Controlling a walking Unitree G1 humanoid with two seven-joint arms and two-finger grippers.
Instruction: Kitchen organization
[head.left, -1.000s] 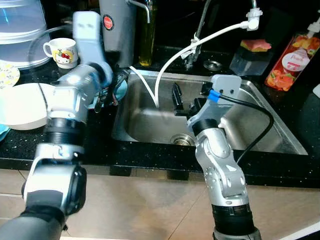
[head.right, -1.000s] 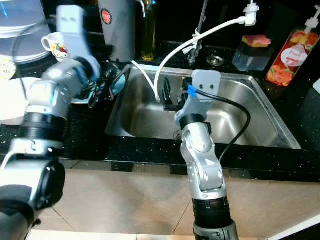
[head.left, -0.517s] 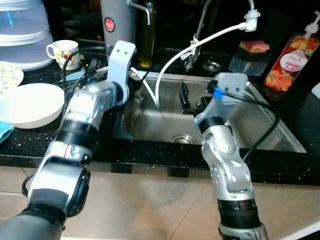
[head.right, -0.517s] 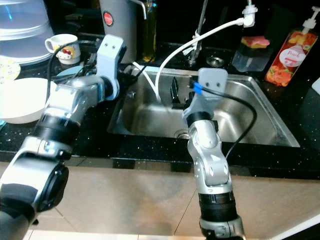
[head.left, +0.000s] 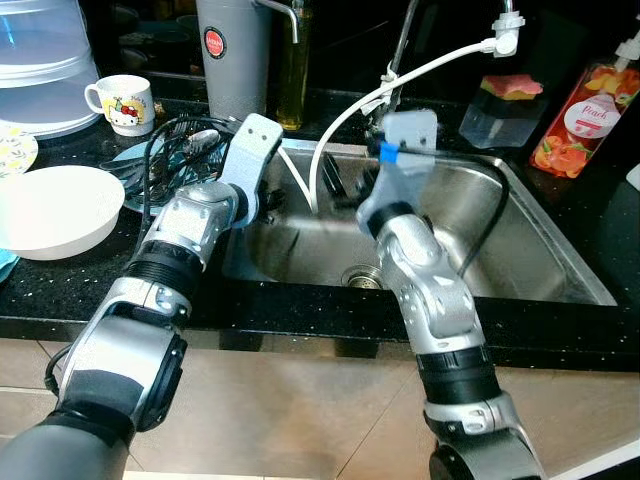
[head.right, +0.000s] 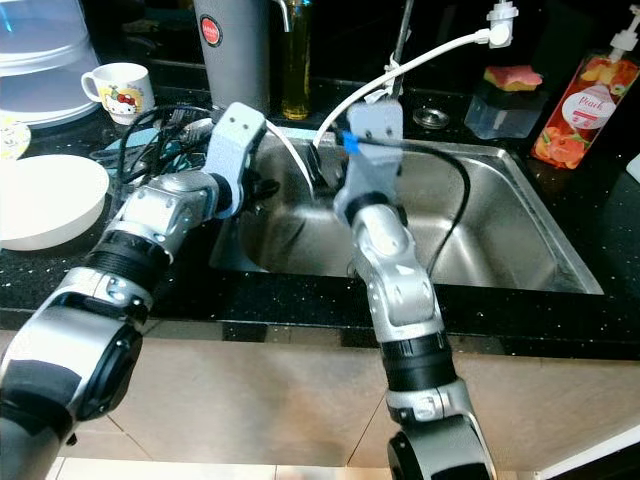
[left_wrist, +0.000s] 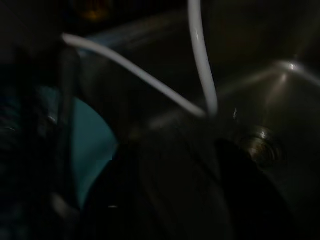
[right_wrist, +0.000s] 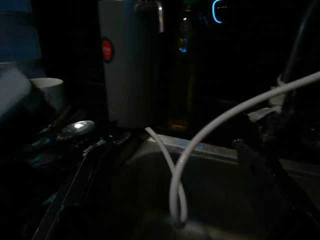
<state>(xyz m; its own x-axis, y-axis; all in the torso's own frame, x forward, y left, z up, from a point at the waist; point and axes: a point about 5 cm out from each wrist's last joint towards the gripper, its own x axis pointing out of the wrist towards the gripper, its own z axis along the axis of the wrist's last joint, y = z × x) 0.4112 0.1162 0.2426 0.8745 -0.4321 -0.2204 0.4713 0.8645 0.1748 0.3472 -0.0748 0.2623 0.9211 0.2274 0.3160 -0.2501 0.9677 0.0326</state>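
Note:
The steel sink (head.left: 520, 245) lies in front of me, with a white hose (head.left: 345, 115) looping down into its back left corner. My left gripper (head.right: 262, 186) hovers over the sink's left rim; in the left wrist view its two dark fingers (left_wrist: 117, 200) stand apart over the basin, open and empty. My right gripper (head.left: 332, 183) is above the sink at the back left, close to the hose. Its fingers (right_wrist: 70, 195) are spread wide, open, with the hose loop (right_wrist: 175, 200) between them. A teal plate (head.left: 140, 165) with several utensils sits on the counter left of the sink.
On the left counter are a white bowl (head.left: 50, 210), a cartoon mug (head.left: 125, 100) and a grey jug (head.left: 235, 50). An oil bottle (head.left: 292, 60), a sponge holder (head.left: 505, 100) and a soap bottle (head.left: 585, 105) stand behind the sink. The drain (head.left: 362, 277) is bare.
My left arm swung from the teal plate on the counter rightward to the sink's left rim. My right gripper moved left and back toward the hose.

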